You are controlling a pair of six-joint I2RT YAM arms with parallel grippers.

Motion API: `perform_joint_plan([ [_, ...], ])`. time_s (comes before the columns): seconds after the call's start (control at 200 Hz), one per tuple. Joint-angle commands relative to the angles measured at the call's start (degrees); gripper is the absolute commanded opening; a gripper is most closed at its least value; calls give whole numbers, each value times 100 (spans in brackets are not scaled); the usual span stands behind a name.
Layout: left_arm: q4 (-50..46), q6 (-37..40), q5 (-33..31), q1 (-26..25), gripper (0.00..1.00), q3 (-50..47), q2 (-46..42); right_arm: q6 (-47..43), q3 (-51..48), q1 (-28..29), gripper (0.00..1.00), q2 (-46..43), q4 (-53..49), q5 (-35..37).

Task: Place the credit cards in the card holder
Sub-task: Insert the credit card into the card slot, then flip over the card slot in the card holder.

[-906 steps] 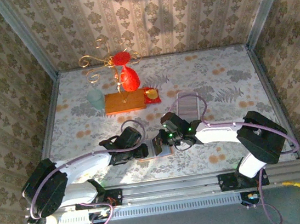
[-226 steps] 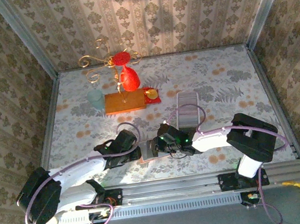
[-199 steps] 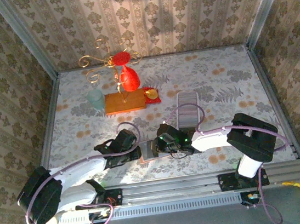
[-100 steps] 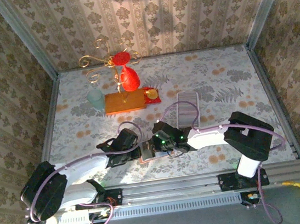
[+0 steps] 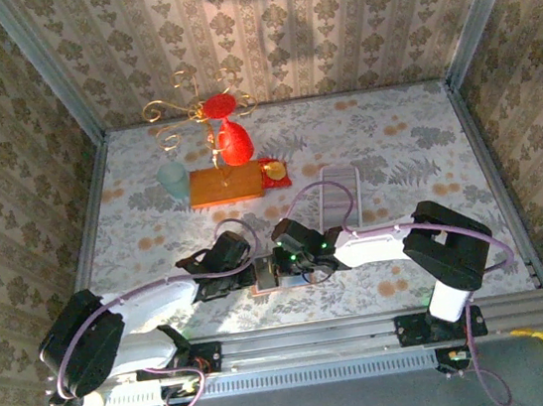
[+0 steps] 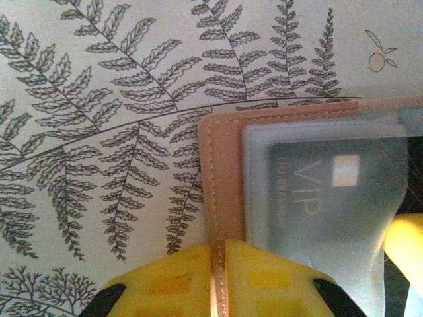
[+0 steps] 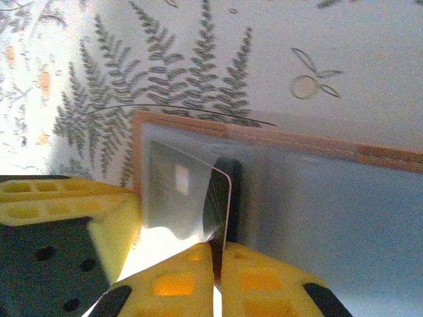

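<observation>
Left gripper (image 6: 218,281): clenched on the card holder (image 6: 223,178). Its yellow fingers pinch the stitched tan leather border and pin it to the table (image 6: 99,132).
Right gripper (image 7: 217,274): clamped on the trailing edge of a grey VIP card (image 7: 175,185), with the fingers nearly meeting on the thin plastic.
Card position: chip end leading and slightly tilted. The front part lies under the holder's clear plastic sleeve (image 7: 330,205), while the rear corner stands proud toward the fingers.
Card holder position: open and flat on the fern-print surface near the front edge of the table, between the two grippers, which sit just beside each other.
Holder contents: the one grey card, partly in. The broad stretch of sleeve seen from the right wrist looks vacant.
Long white tray (image 5: 342,192): farther back and to the right, well apart from the holder. Its ribbed look suggests more credit cards standing on edge, but it is too small to count them.
Done so far: by my reading, one card is started into its pocket but not seated.
Left to do: slide this card fully home, let go, then fetch whatever cards the tray holds — probably most of the job.
Next move calls for: a flat, straight push along the sleeve while the other gripper keeps the leather from sliding.
Risk: the tilted card could catch the sleeve's lip and buckle the plastic.
</observation>
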Motion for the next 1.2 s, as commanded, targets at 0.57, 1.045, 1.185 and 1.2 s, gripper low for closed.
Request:
perform_joint_plan([
  [0.57, 316, 15, 358, -15, 14, -240, 276, 88, 189, 196, 38, -610, -1837, 847],
  [1.045, 289, 2, 364, -92, 14, -256, 268, 570, -334, 419, 48, -722, -1932, 1212],
  [1.185, 306, -41, 351, -127, 14, -283, 247, 592, -282, 473, 49, -518, -1978, 1196],
  [1.2, 309, -43, 351, -137, 14, -284, 250, 590, -281, 474, 49, -501, -1948, 1180],
])
